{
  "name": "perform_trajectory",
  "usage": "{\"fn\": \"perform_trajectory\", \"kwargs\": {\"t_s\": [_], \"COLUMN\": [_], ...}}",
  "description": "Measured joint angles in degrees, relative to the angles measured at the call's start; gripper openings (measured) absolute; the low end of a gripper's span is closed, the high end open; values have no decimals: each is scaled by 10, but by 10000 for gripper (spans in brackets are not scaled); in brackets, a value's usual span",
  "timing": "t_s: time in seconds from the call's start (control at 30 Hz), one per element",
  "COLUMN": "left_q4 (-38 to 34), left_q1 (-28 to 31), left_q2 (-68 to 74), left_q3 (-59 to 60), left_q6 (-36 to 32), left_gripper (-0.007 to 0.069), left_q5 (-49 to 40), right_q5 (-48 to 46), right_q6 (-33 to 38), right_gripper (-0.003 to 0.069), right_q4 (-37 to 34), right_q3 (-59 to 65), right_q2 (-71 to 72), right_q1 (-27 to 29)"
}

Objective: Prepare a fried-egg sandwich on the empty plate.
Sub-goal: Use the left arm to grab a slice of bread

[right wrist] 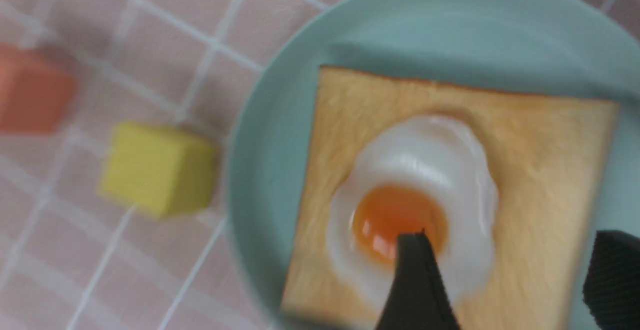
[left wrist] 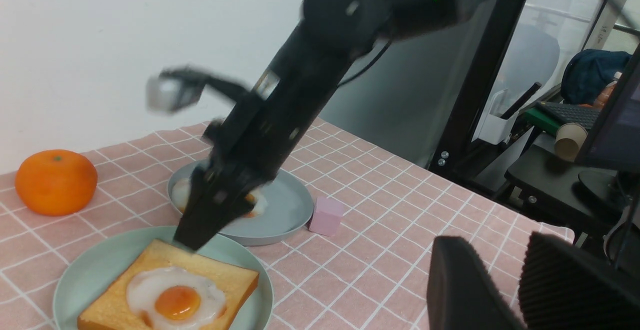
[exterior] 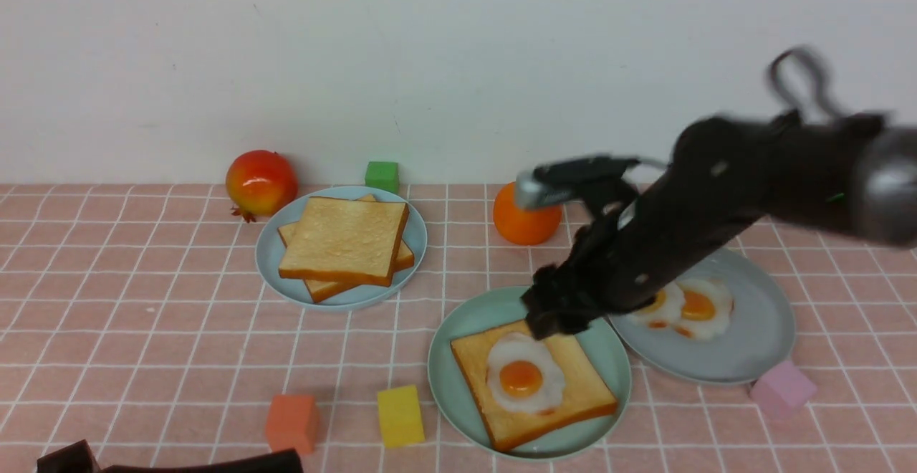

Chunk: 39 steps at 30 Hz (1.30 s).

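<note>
Hovering over egg (exterior: 521, 376) on toast (exterior: 577, 403), mint plate (exterior: 448, 381), R hand (exterior: 557, 321) apart, L hand (left wrist: 497, 250) apart, empty

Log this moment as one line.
stage: fried egg on one toast slice on mint-green plate, top slice missing | right gripper: open, over toast edge | left gripper: open, empty

Place read as a robotics lab or office, not a real kitchen. A pink checked tablecloth (exterior: 143, 301) lay against a bare white wall (exterior: 430, 64), with a yellow foam cube (exterior: 400, 416) on it. Beyond the table stood a black frame post (left wrist: 475, 85), keyboard (left wrist: 570, 112), paper cup (left wrist: 570, 140) and monitor (left wrist: 617, 120).
</note>
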<state>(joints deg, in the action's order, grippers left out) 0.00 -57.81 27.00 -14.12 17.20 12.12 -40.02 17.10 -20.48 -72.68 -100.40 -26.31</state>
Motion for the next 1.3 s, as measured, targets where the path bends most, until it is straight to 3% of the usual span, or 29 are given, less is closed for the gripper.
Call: {"fn": "perform_trajectory", "kwargs": {"t_s": [0.1,0.2,0.23,0.27,0.4,0.97,1.3], "left_q4": [0,0,0,0,0,0,-17], "left_q1": [0,0,0,0,0,0,0], "left_q2": [0,0,0,0,0,0,3], "left_q3": [0,0,0,0,0,0,-6], "left_q6": [0,0,0,0,0,1,80], "left_gripper": [237,237,237,237,237,237,237], "left_q5": [0,0,0,0,0,0,-20], "right_q5": [-92,-166,-169,-190,-205,-201,-202], "right_q6": [-28,-49,-49,-58,-86,-123,-171], "right_gripper": [379,227,218,133,-4,1,6], "right_q4": [31,59,60,64,69,90,102], "right_q3": [1,24,26,45,98,183,183], "right_q2": [90,193,193,243,336,490,508], "right_q1": [0,0,0,0,0,0,0]}}
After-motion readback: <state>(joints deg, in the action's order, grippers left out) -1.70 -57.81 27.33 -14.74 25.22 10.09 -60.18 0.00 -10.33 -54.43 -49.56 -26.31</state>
